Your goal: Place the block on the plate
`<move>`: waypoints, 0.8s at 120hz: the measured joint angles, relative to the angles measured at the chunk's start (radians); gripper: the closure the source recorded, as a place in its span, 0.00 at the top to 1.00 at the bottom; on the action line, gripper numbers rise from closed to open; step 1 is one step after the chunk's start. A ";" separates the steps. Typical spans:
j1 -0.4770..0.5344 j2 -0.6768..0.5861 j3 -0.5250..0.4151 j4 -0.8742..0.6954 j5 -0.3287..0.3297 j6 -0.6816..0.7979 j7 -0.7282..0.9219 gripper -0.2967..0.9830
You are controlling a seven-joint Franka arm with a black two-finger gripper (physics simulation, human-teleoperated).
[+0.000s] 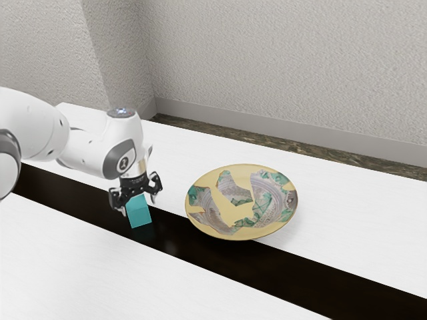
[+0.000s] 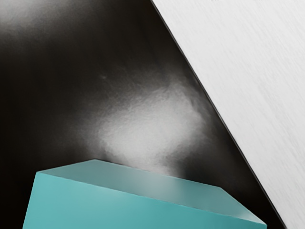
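A black two-finger gripper (image 1: 139,206) stands open over a tabletop, its fingers spread to either side of a teal block (image 1: 139,214) with neither closed on it. The block sits on the glossy dark strip (image 1: 195,248) running between white surfaces (image 1: 63,250), and the wrist view catches it close under the hand, its top face turned at a slight angle. Well apart, toward the exterior view's right, lies a patterned yellow plate (image 1: 235,233), bearing green and greyish patches, near a pale textured wall (image 1: 280,67)
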 joint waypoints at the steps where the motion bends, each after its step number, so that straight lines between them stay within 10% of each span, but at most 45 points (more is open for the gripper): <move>1: 0.000 0.000 0.000 0.000 0.000 0.000 -0.001 0.77; 96: -0.071 -0.146 -0.048 0.131 0.002 -0.128 -0.088 0.53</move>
